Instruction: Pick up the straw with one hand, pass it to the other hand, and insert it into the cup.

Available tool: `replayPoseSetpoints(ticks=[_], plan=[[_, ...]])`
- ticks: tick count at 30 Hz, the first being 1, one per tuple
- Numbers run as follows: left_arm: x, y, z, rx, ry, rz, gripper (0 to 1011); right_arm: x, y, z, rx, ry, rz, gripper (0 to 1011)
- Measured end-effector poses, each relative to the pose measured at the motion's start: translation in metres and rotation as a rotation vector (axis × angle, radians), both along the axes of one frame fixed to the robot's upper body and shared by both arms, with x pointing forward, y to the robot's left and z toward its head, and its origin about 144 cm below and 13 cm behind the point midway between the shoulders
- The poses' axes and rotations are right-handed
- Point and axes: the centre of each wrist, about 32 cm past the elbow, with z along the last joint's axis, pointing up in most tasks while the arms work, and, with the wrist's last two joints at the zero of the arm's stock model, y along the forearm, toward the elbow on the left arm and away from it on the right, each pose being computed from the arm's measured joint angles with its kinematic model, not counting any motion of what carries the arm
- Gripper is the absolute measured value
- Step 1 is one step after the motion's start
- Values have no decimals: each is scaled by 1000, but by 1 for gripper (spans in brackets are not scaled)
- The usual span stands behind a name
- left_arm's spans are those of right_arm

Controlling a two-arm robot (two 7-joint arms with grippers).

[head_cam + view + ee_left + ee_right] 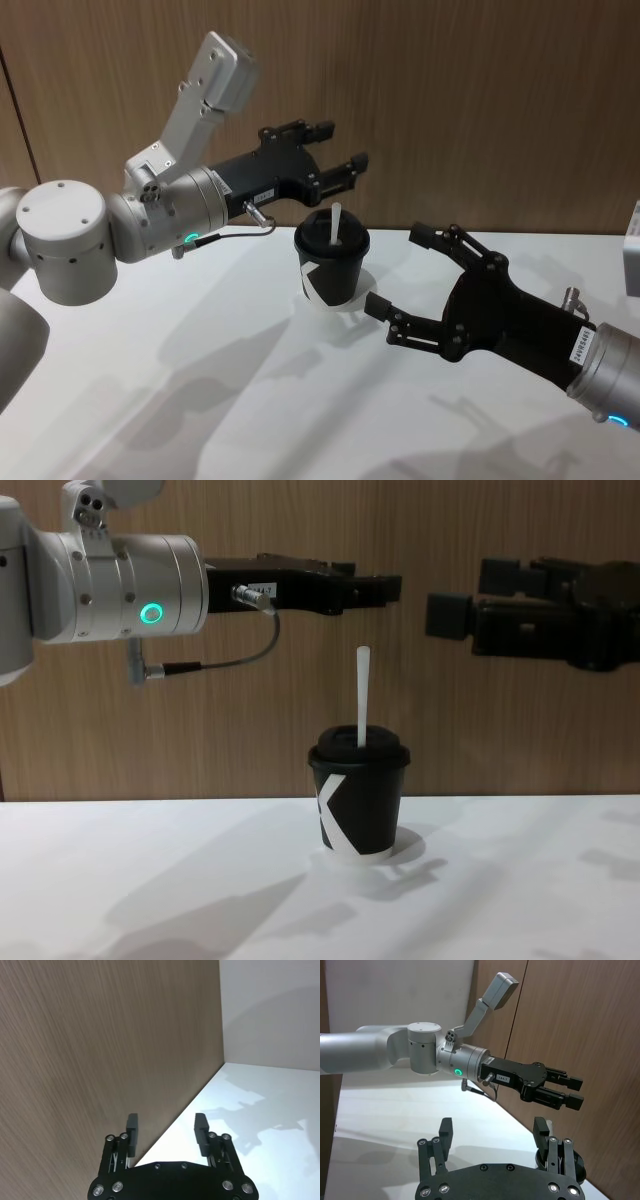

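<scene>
The black cup point(332, 268) with its domed lid and white mark stands on the white table point(200, 380). The white straw point(336, 226) stands upright in the lid's hole, free of both grippers. My left gripper point(343, 146), on the silver wrist with the green ring, hovers open just behind and above the straw's top. My right gripper point(397, 270) is open to the right of the cup, holding nothing. In the chest view the straw point(362, 695) rises from the cup point(360, 802), with the left gripper point(385, 588) and the right gripper point(450, 615) above it on either side.
A wood-panelled wall point(480, 100) runs close behind the cup. A pale box point(632, 255) sits at the table's far right edge. The table in front of the cup is bare, with only shadows on it.
</scene>
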Motion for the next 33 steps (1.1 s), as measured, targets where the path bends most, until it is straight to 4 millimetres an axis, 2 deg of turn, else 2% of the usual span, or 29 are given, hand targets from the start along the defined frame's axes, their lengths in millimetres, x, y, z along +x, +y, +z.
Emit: replayPoseSetpoints(ticks=[4,7,8,13,23,33], plan=[[0,0,0,0,0,0,783,0,0,0,0,0,0,1001],[0,0,0,1,1,0,834,0,0,0,0,0,0,1001],[-1,0,-1,1,0,-1,906,0,0,0,0,0,0,1001],[-5,0,-3,3,-7,0,1002,0,2,2,14,11,-11,1001],[-17,4,-10,2,-30,11,1000,-1,12,14,93,80,-86,1001],[-29,8,-15,-1,-45,17,1000,-2,29,38,225,210,-208,1001]])
